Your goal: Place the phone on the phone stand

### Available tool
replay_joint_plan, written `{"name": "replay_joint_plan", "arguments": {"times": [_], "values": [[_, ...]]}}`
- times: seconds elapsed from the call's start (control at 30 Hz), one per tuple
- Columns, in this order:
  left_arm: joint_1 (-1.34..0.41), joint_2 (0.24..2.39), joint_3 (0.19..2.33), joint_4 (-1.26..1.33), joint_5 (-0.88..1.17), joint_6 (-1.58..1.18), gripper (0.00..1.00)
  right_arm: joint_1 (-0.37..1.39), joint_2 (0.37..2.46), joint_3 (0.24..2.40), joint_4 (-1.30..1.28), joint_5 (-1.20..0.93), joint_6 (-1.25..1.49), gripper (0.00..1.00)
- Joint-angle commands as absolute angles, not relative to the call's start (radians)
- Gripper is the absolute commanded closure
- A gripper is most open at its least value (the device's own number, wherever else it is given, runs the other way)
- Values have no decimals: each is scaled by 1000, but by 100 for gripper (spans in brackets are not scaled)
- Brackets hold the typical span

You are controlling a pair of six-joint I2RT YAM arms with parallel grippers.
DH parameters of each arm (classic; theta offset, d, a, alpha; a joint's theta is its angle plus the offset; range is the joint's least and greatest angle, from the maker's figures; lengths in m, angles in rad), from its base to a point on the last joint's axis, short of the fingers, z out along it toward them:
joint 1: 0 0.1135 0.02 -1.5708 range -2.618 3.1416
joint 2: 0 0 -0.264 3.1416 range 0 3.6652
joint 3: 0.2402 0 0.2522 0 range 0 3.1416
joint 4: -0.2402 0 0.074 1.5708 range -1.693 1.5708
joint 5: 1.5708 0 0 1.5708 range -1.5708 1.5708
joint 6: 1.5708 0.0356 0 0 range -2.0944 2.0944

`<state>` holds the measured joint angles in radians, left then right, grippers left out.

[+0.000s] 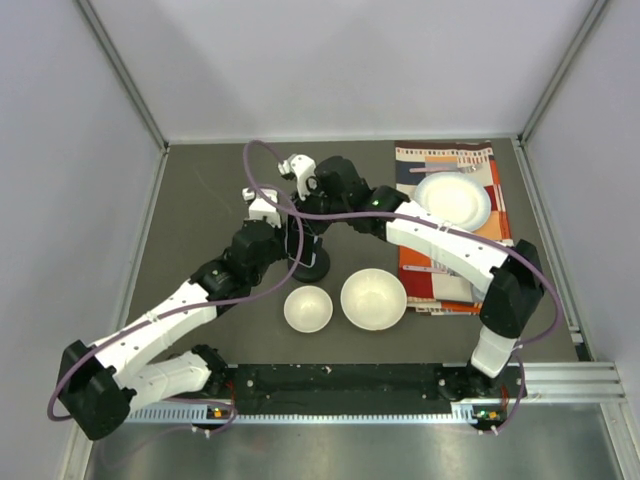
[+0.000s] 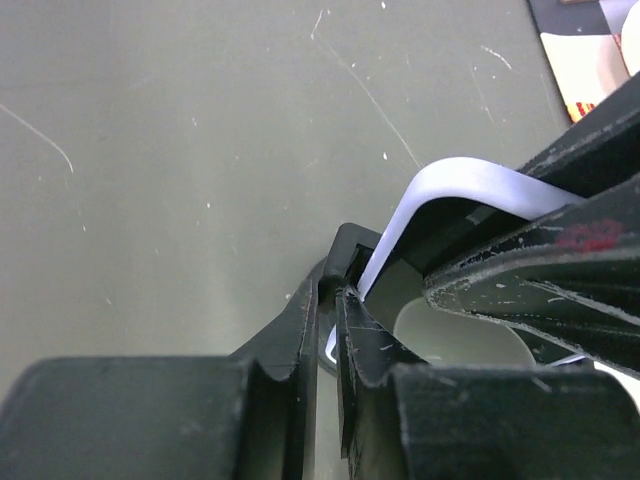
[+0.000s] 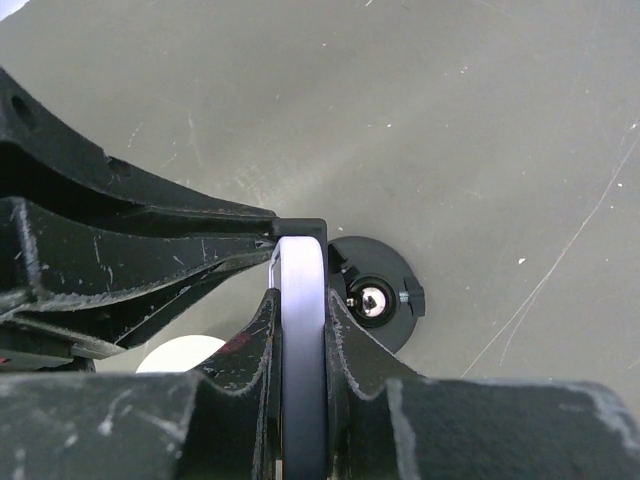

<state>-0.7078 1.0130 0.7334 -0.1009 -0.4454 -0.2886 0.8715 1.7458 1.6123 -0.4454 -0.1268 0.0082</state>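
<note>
My right gripper (image 3: 301, 290) pinches the phone (image 3: 301, 395) by its flat faces, low centre of frame, the phone stand (image 3: 375, 300) just right of it. I judge it stiff, light and glossy, so probably slippery. The left gripper (image 2: 328, 310) is narrow; whether it holds something, I cannot tell.

The phone (image 3: 300, 345) shows only its pale lavender-white rim. It is upright on edge, pinched between the fingers of the right gripper (image 3: 300, 300). The phone stand (image 3: 372, 298), black with a round disc base, sits below, at the phone's 3 o'clock in the right wrist view.
</note>
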Motion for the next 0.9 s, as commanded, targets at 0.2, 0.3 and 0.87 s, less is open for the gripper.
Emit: {"name": "replay_joint_plan", "arguments": {"times": [0.2,0.3,0.87], "values": [[-713,871,790,-299,-474,-468,70,775,1805,1652,-402,144,-170,100],[-716,798,744,-298,-485,-469,58,773,1809,1660,-403,115,-182,100],[-710,774,706,-184,-327,-460,44,710,1776,1658,-383,-69,-135,72]]}}
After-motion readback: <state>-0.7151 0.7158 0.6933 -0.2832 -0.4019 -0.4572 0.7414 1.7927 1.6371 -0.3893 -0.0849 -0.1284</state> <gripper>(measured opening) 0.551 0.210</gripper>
